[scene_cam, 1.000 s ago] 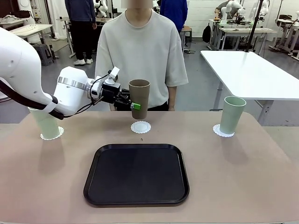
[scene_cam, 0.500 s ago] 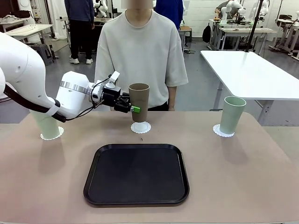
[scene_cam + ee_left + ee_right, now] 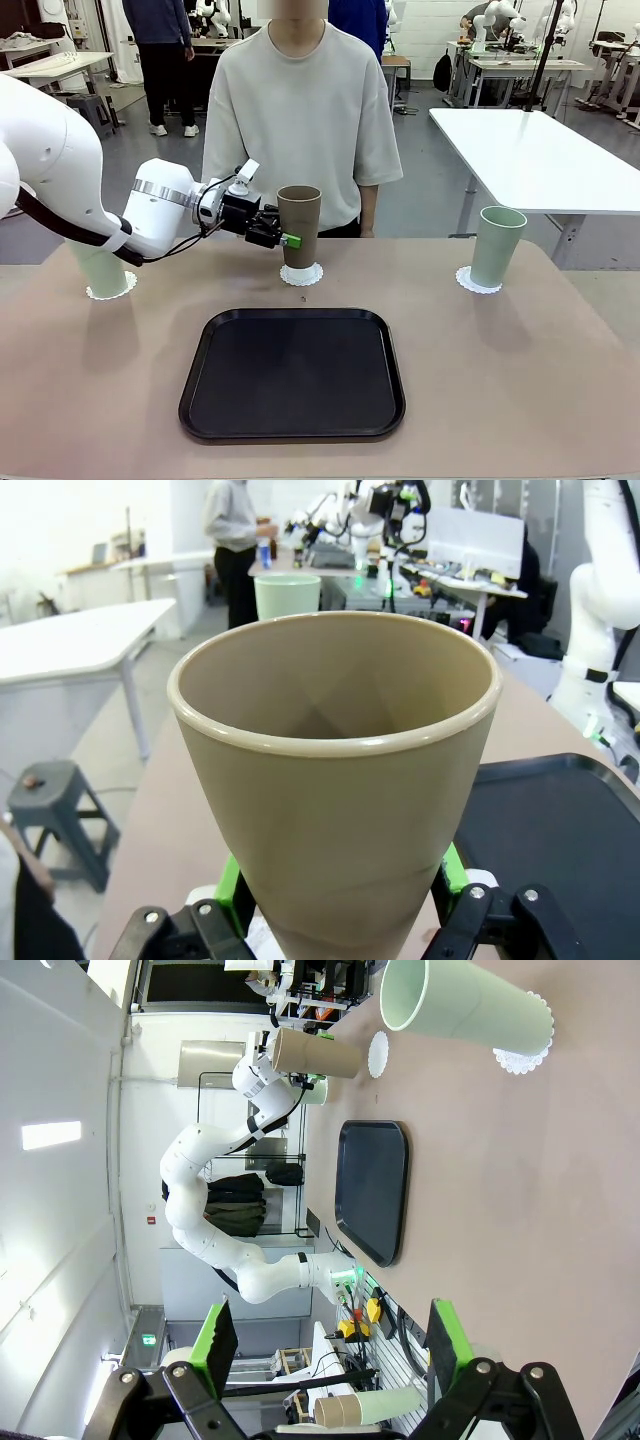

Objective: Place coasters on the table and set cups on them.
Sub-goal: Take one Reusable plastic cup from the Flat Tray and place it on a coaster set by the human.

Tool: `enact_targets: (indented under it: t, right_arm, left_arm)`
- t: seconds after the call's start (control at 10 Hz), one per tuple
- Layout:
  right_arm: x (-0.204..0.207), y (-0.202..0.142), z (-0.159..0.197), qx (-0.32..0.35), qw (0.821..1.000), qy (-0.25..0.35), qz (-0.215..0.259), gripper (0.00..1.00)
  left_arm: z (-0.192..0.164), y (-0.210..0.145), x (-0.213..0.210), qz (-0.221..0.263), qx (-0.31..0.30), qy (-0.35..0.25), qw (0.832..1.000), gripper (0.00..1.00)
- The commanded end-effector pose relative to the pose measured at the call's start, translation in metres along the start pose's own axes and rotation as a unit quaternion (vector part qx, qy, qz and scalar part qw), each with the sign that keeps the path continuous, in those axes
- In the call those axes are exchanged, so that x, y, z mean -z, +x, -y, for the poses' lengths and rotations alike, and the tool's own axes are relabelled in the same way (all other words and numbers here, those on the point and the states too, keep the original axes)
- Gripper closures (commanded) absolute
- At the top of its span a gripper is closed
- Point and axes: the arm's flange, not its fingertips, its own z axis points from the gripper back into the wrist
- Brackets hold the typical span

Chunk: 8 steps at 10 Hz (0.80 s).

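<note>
My left gripper [image 3: 288, 238] is shut on the brown cup [image 3: 299, 224], gripping its lower half from the left. The cup stands upright over the middle coaster [image 3: 301, 274]; I cannot tell if its base touches the paper. In the left wrist view the brown cup [image 3: 335, 780] sits between green pads [image 3: 450, 868]. One pale green cup [image 3: 101, 269] stands on the left coaster [image 3: 110, 291], another green cup [image 3: 498, 245] on the right coaster [image 3: 474, 282]. My right gripper [image 3: 330, 1345] is open and holds nothing, with a green cup [image 3: 470, 1005] far ahead of it.
A black tray [image 3: 293, 372] lies in the middle of the beige table [image 3: 500, 380], near my side. A person in a grey shirt [image 3: 300, 110] stands at the far edge behind the brown cup. White tables stand farther back on the right.
My left gripper has lowered the brown cup straight down over the middle coaster. The green cups and the right arm have not moved.
</note>
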Motion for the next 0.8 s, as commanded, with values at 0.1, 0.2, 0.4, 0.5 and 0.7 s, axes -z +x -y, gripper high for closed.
enact_targets:
  t: [0.1, 0.2, 0.4, 0.5, 0.7]
  right_arm:
    - [0.001, 0.001, 0.0, -0.002, 1.0, -0.001, 0.003, 0.0]
    - [0.001, 0.001, 0.0, -0.002, 1.0, -0.001, 0.003, 0.0]
    - [0.001, 0.001, 0.0, -0.002, 1.0, -0.001, 0.003, 0.0]
    - [0.001, 0.001, 0.0, -0.002, 1.0, -0.001, 0.003, 0.0]
    - [0.001, 0.001, 0.0, -0.002, 1.0, -0.001, 0.003, 0.0]
  left_arm:
    - [-0.01, -0.005, 0.001, 0.001, 0.019, -0.009, 1.0, 0.16]
    - [-0.01, -0.007, 0.003, -0.003, 0.023, -0.007, 1.0, 0.16]
    - [-0.013, -0.012, 0.005, -0.013, 0.025, -0.008, 1.0, 0.16]
    - [-0.014, -0.016, 0.009, -0.012, 0.027, -0.01, 1.0, 0.16]
    - [-0.017, -0.022, 0.011, -0.012, 0.025, -0.012, 1.0, 0.16]
